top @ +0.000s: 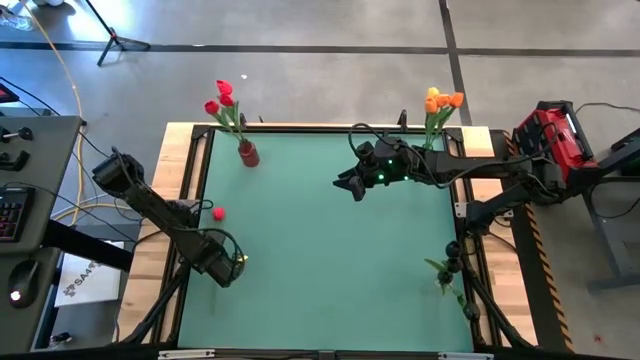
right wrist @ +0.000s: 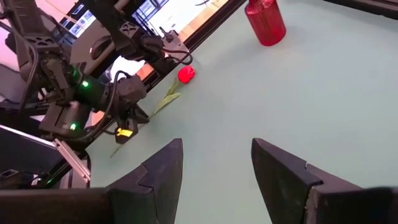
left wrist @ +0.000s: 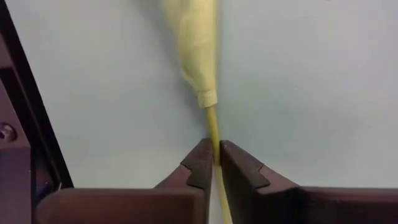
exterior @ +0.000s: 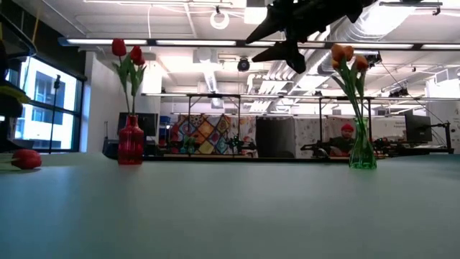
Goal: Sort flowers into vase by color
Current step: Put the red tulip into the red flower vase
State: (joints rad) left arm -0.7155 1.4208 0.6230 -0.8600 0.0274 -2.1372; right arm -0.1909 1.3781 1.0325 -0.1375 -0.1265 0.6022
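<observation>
A red tulip lies flat on the green table at the left, its head (top: 218,213) toward the far side and its thin stem running to my left gripper (top: 237,262), which points down and is shut on it. A red vase (top: 248,153) with red tulips stands at the far left. At the far right a green vase (top: 432,130) holds orange tulips. My right gripper (top: 350,185) hangs open above the table's far middle, holding nothing. My left gripper pinches the red tulip's bare stem (left wrist: 214,140) between its two fingers, just below the leaf (left wrist: 194,43). The fingers come from above, pointing down, one on each side of the stem. The tulip lies on the table, its head (right wrist: 186,74) away from the gripper.
A few green stems and leaves (top: 447,272) lie at the table's right edge, near the front. A wooden frame (top: 172,190) borders the green mat. Between the two vases the mat's middle is bare. A person (exterior: 347,131) sits in the room beyond.
</observation>
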